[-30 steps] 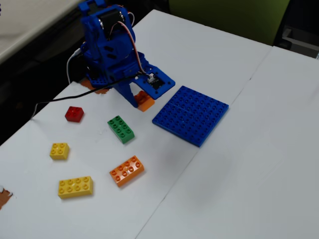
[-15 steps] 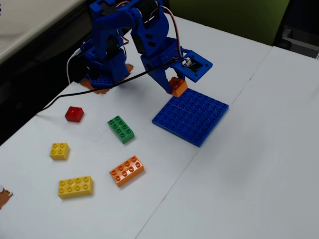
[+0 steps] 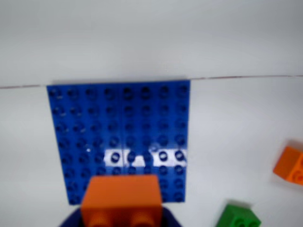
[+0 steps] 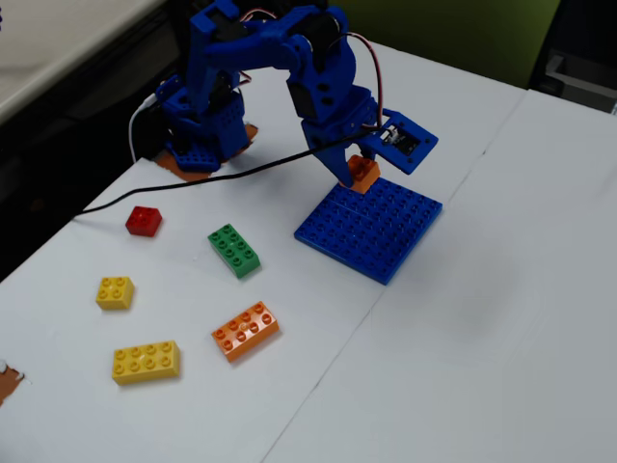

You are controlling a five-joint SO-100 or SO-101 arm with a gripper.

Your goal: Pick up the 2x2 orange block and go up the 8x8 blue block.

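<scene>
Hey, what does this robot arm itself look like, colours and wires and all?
The arm is bright blue plastic with blocky segments and dark motors set in. White and red wires loop over its top, a black cable trails across the table, and the gripper is blue too.

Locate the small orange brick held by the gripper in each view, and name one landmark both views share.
Wrist view: the 2x2 orange block sits at bottom centre, clamped.
Fixed view: it hangs in the gripper at upper centre, over the plate's far corner.
Shared landmark: the 8x8 blue block.
</scene>
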